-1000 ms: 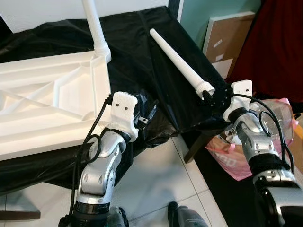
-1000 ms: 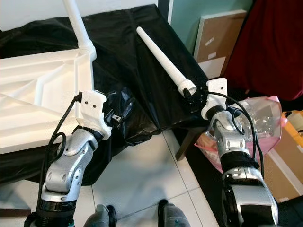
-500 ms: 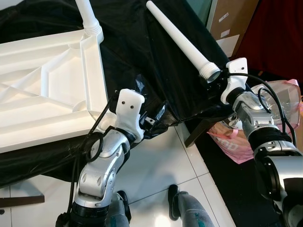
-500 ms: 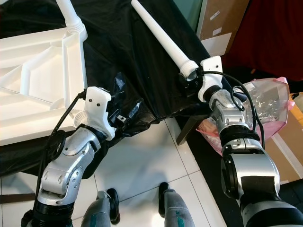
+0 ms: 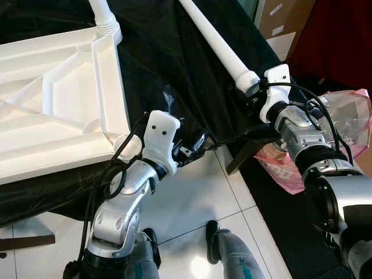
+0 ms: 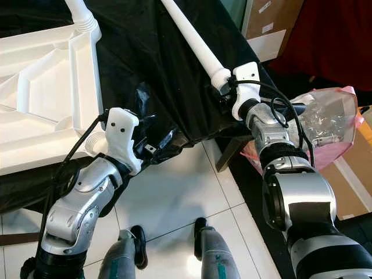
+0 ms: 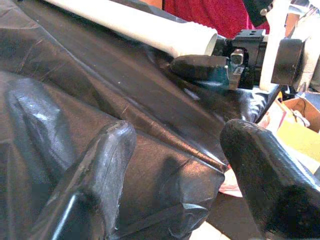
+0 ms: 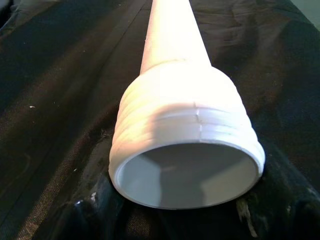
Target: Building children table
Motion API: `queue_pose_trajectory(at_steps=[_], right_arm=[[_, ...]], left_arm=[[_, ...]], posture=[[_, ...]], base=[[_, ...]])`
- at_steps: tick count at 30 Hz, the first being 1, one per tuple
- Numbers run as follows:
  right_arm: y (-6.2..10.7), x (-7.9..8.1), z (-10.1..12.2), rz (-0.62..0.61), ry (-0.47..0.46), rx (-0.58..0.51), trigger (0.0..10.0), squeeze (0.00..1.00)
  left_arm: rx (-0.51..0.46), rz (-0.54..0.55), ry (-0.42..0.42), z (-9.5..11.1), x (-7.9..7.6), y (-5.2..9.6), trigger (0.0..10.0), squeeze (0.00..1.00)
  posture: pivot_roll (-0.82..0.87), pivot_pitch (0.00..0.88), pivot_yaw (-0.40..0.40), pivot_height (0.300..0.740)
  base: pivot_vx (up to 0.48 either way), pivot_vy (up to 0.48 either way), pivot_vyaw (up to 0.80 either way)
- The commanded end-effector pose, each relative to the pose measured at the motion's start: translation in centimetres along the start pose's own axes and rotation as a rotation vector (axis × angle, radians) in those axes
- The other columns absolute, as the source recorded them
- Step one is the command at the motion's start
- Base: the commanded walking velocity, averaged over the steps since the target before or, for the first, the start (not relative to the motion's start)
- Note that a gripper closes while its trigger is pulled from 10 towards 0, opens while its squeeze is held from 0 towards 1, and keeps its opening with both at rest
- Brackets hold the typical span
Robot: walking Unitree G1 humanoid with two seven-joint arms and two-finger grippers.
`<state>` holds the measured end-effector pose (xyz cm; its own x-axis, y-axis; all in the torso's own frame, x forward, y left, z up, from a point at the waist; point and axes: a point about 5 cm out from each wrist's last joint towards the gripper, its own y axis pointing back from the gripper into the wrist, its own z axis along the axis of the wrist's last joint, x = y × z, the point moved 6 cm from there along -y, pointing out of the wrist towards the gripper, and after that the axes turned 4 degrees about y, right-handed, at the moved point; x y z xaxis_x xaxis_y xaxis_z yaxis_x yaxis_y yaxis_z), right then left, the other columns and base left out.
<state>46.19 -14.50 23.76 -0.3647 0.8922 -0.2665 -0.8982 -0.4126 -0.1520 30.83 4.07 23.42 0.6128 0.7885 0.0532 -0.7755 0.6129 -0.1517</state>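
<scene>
1 white table leg [image 5: 218, 46] just before right hand [image 5: 253, 100], grip unclear, left hand [image 7: 175, 175] open

Surroundings not belonging to the assembly job

A glossy black plastic sheet [image 5: 174, 64] was draped over the work surface, its crumpled edge hanging down toward the near side; a dark wooden support leg [image 5: 239, 158] showed beneath its right corner. A white tiled floor [image 5: 192, 203] lay at the near side, with dark flooring [image 5: 279, 226] to the right of it. A pink and clear plastic bag [image 5: 343, 125] sat on the right. Flat cardboard boxes [image 5: 285, 26] leaned against a teal wall [image 5: 249, 7] at the far right, beside a dark red curtain [image 5: 343, 40]. Part of an orange-brown box [image 6: 349, 192] lay at the right edge.
</scene>
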Motion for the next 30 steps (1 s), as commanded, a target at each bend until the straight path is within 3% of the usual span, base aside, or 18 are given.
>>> queue_pose_trajectory(at_steps=[1, 7, 8, 9, 10, 18, 22, 30], right_arm=[[0.2, 0.7, -1.3, 0.005, -0.031, 0.026, 0.0, 0.00], [0.3, 0.4, -0.7, -0.017, -0.040, -0.020, 0.0, 0.00], [0.4, 0.0, -0.4, -0.040, -0.043, -0.046, 4.2, 0.00], [0.4, 0.0, -0.4, -0.040, -0.043, -0.046, 4.2, 0.00], [0.6, -0.4, -0.1, -0.062, -0.050, -0.075, 10.0, 0.00], [1.7, -0.7, 2.2, -0.109, -0.047, -0.254, 10.0, 0.00], [2.3, 0.0, 3.1, -0.116, -0.047, -0.323, 10.0, 0.00], [3.6, 1.0, 3.5, -0.146, -0.036, -0.367, 10.0, 0.00]], left_arm=[[0.004, -0.039, 0.001, 0.1, -0.6, 0.2, 10.0, 0.00], [0.017, -0.031, 0.001, -0.1, -0.3, 0.1, 10.0, 0.00], [0.017, -0.024, 0.008, -0.1, 0.0, 0.0, 10.0, 0.00], [0.017, -0.024, 0.008, -0.1, 0.0, 0.0, 10.0, 0.00], [0.015, -0.011, 0.015, -0.1, 0.4, -0.1, 10.0, 0.00], [-0.003, 0.011, 0.099, 0.4, 2.3, -0.9, 10.0, 0.00], [-0.022, 0.020, 0.081, 0.9, 3.1, -1.3, 10.0, 0.00], [-0.063, 0.001, 0.131, 2.0, 3.8, -2.0, 10.0, 0.00]], posture=[[0.08, 0.354, -0.013, 0.740], [0.08, 0.344, -0.016, 0.740], [0.07, 0.333, -0.018, 0.740], [0.07, 0.333, -0.018, 0.740], [0.07, 0.329, -0.019, 0.740], [0.03, 0.286, -0.013, 0.740], [0.02, 0.261, -0.008, 0.740], [0.00, 0.198, -0.009, 0.740]], base=[[0.000, 0.000, 0.00], [0.000, 0.000, 0.00], [0.000, 0.000, 0.00], [0.000, 0.000, 0.00], [0.000, 0.000, 0.00], [0.000, 0.000, 0.00], [0.000, 0.000, 0.00], [0.000, 0.000, 0.00]])
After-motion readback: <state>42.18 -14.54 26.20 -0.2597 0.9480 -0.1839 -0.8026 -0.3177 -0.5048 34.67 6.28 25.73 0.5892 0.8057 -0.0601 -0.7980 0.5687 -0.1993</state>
